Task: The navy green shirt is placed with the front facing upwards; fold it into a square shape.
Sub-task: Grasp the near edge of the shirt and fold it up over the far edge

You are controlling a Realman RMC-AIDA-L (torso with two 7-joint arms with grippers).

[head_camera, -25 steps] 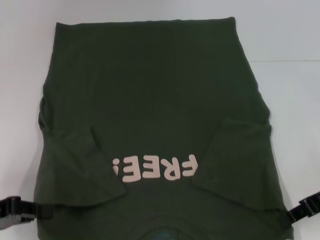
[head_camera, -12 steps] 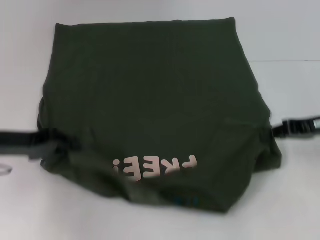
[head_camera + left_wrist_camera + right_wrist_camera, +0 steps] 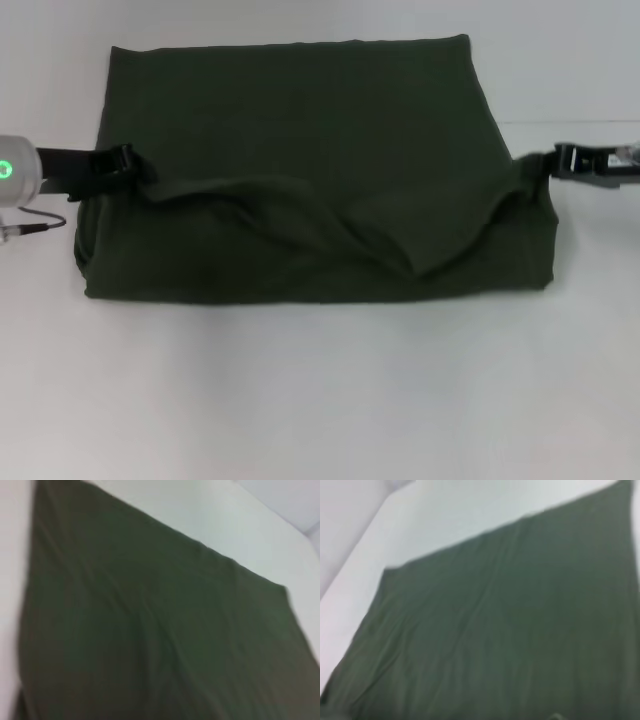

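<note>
Lying on white table (image 3: 320, 400): navy green shirt (image 3: 300, 130), near half doubled over far half, plain side up. Left gripper (image 3: 128, 165) & right gripper (image 3: 545, 165) each pinching a corner of lifted edge, sagging btwn them.

shirt (image 3: 300, 170) near collar end folded fwd, print hidden

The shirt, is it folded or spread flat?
Folded: the shirt has its near part doubled over, plain green on top, the edge sagging between both grippers.

Both arms extended over table: left gripper (image 3: 128, 165) and right gripper (image 3: 553, 160) each pinching shirt (image 3: 300, 130) edge.
</note>
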